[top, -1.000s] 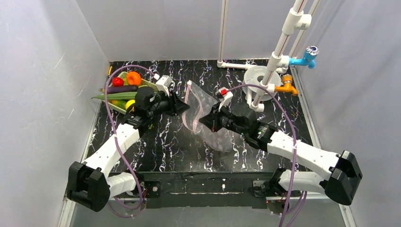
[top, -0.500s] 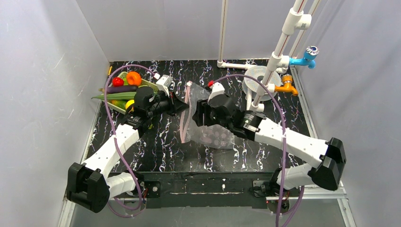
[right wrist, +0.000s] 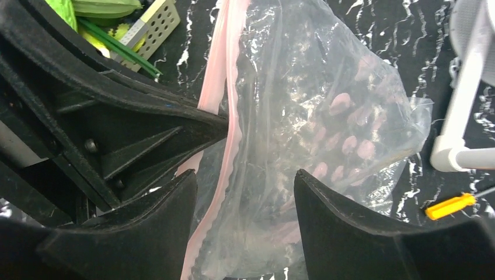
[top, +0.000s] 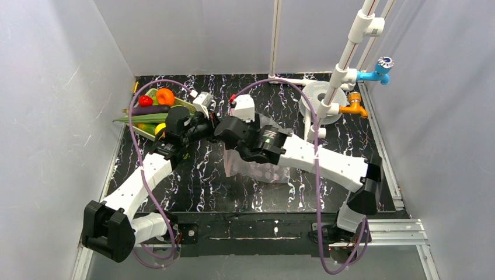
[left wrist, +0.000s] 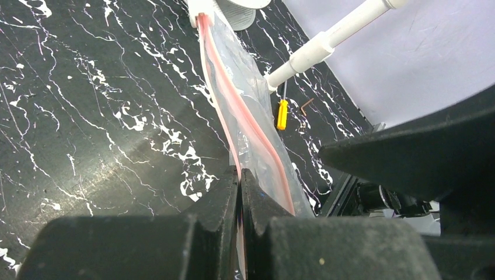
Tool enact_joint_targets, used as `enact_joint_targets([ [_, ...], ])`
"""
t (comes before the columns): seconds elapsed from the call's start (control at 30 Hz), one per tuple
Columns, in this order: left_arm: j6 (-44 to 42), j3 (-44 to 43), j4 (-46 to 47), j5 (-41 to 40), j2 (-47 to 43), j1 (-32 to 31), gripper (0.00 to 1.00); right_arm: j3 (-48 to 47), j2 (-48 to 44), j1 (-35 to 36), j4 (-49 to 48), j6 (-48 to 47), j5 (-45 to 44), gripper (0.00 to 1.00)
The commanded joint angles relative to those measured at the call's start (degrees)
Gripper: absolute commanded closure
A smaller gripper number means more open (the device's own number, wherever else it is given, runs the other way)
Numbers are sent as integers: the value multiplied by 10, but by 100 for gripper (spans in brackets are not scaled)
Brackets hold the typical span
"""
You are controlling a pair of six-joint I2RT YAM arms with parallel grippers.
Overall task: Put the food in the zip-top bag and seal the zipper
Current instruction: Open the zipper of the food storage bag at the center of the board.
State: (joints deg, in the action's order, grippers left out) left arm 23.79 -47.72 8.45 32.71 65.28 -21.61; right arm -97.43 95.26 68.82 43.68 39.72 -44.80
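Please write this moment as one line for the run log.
left gripper: shut on zipper | right gripper: open, at zip-top bag | food: outside bag

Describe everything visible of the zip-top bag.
The zip-top bag is clear, crinkled plastic with pinkish-white dots and a pinkish zipper along its mouth. Its mouth edge is held up, the rest sagging to the marbled table, no food visible inside. The left gripper is shut on its zipper edge; the right gripper is open close by.
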Motion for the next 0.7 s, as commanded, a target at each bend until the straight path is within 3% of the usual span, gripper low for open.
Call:
enact_joint_targets([
  [0.0,3,-3,16,15,-12,-3,100,-75,42,33,89,29,-131,33],
  [0.27,2,-3,13,11,-12,-3,100,-174,118,65,205,52,-214,42],
  [0.47,4,-4,14,13,-8,-3,100,-111,86,73,80,-41,-163,74],
  [0.67,4,-1,16,11,-12,-3,100,-64,69,70,14,-53,-144,80],
])
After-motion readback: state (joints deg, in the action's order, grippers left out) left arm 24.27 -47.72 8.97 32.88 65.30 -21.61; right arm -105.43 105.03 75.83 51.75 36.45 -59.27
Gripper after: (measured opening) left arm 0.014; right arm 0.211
